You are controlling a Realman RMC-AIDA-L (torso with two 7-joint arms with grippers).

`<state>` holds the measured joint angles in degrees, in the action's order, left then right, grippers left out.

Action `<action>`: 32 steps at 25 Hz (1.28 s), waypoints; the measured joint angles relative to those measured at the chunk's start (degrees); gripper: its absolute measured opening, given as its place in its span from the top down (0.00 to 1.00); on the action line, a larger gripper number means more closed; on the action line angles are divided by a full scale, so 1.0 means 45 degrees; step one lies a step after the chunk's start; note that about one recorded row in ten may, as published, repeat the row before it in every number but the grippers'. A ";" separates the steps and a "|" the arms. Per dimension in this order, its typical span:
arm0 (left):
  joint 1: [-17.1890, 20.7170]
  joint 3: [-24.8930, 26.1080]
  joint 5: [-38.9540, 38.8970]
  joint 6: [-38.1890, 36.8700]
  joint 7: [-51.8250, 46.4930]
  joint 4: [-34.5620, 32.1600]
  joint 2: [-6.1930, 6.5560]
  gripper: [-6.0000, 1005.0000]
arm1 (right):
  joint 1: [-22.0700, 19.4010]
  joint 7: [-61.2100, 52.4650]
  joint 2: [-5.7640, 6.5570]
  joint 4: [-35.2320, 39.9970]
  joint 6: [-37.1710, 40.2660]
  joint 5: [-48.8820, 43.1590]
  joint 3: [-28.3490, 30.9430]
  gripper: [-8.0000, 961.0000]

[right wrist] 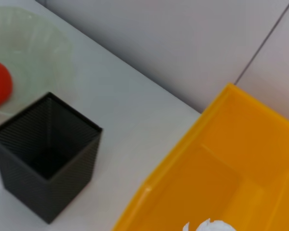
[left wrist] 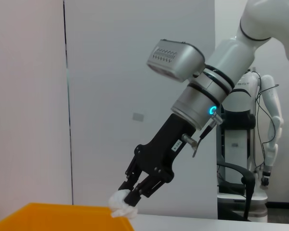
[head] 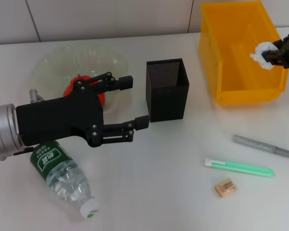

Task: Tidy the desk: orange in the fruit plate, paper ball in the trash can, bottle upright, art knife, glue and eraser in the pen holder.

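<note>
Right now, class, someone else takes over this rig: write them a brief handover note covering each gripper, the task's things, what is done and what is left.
Right gripper: shut on the paper ball, over the trash can; not yet released.
Left gripper: open, above the desk between the fruit plate and the pen holder, holding nothing.
Done: orange in the fruit plate.
Left: drop the paper ball; stand up the bottle, lying by the left arm; put the eraser and the grey and green pen-like items into the pen holder.
</note>
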<state>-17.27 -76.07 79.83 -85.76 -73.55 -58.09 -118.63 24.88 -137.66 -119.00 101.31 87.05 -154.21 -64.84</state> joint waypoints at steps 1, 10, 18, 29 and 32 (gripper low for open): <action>-0.0002 0.0000 0.0004 -0.0001 0.0002 0.0000 -0.0003 0.16 | 0.0016 0.0086 0.0000 -0.0222 -0.0211 -0.0034 0.0007 0.72; -0.0017 -0.0014 0.0030 -0.0007 0.0019 0.0013 -0.0006 0.16 | 0.0728 0.1019 0.0019 -0.2658 -0.1868 -0.0121 0.0587 0.72; 0.0050 -0.0009 0.0002 -0.0005 0.0018 0.0013 0.0014 0.16 | 0.1102 0.1411 0.0056 -0.4209 -0.3445 -0.0315 0.0661 0.73; 0.0001 -0.0009 0.0037 -0.0005 -0.0010 -0.0001 0.0001 0.16 | 0.0966 0.1390 -0.0035 -0.4626 -0.4866 -0.0354 0.0516 0.65; 0.0012 -0.0009 0.0037 -0.0005 -0.0024 -0.0002 -0.0005 0.16 | 0.0869 0.1393 -0.0051 -0.4654 -0.5156 -0.0070 0.0502 0.53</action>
<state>-17.22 -76.10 79.99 -85.78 -73.66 -58.10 -118.65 28.78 -131.39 -119.23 80.37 63.85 -154.53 -62.58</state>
